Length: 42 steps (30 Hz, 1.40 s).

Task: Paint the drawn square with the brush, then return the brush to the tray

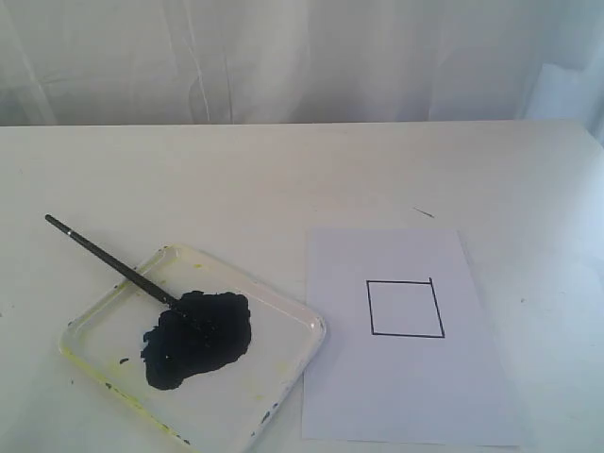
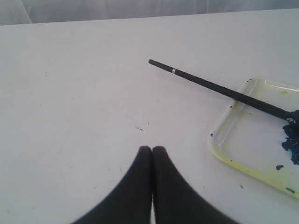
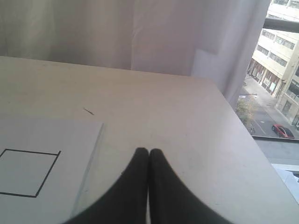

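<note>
Since the left gripper (image 2: pixel 152 148) sat clenched and empty, it needed opening before pinching the brush (image 2: pixel 210 84) outside the tray (image 2: pixel 219 151).

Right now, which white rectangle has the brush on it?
The tray, yellow-stained rim: the brush tip lies in its paint. The paper sheet carries only the drawn square.

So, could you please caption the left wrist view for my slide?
Shut left end effector facing the brush, which leans across the tray rim.
</note>
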### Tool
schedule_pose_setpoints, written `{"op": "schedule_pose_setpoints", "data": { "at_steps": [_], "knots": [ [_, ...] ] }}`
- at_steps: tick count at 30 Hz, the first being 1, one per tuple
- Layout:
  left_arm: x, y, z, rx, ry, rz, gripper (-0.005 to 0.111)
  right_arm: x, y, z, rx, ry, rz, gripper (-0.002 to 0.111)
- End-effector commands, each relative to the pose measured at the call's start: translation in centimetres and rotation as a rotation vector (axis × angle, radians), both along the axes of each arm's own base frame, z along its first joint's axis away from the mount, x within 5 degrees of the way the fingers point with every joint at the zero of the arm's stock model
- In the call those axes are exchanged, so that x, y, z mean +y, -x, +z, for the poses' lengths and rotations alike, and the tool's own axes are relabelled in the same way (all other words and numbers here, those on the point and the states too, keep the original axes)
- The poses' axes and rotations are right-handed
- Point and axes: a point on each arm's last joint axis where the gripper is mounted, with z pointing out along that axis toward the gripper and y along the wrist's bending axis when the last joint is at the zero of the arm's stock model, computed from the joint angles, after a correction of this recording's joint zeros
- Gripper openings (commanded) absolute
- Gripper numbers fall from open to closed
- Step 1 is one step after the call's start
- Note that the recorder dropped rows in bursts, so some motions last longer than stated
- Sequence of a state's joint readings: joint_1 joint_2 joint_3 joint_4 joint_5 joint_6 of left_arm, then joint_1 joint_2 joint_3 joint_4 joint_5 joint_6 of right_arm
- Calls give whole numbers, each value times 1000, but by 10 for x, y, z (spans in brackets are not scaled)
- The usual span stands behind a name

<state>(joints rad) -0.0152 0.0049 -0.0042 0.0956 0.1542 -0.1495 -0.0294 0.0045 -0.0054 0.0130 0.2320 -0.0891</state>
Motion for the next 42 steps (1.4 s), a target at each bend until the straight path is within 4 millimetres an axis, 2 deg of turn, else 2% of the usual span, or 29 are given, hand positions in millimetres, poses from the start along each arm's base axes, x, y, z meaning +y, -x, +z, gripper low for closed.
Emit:
{"op": "schedule_pose_setpoints", "data": {
  "at_steps": [1,14,19,22,24,26,31,35,39,42],
  "knots": [
    [0,0,-1,3,5,-7,0,0,0,-1,-3,3,-1,0],
    [-1,-1,2,-40,30,-7,0,0,0,0,-12,3,-2,0],
    [-1,-3,14,-165,165,15,0,0,-1,10,-130,-38,-6,0],
    [-1,-3,20,-200,309,39,0,0,1,30,-352,-90,-2,0],
    [-1,0,37,-226,381,46,0,0,3,37,-422,-176,6,0],
    [-1,6,62,-237,446,54,0,0,7,55,-470,-257,18,0],
    [0,35,122,-235,357,40,0,1,27,114,-445,-274,20,0],
    [0,41,149,-159,269,37,0,1,28,140,-385,-275,12,0],
    [-1,32,170,-7,186,35,0,1,17,165,-286,-261,0,0],
    [-1,8,192,130,130,29,0,0,-5,186,-164,-263,-16,0]
  ]
}}
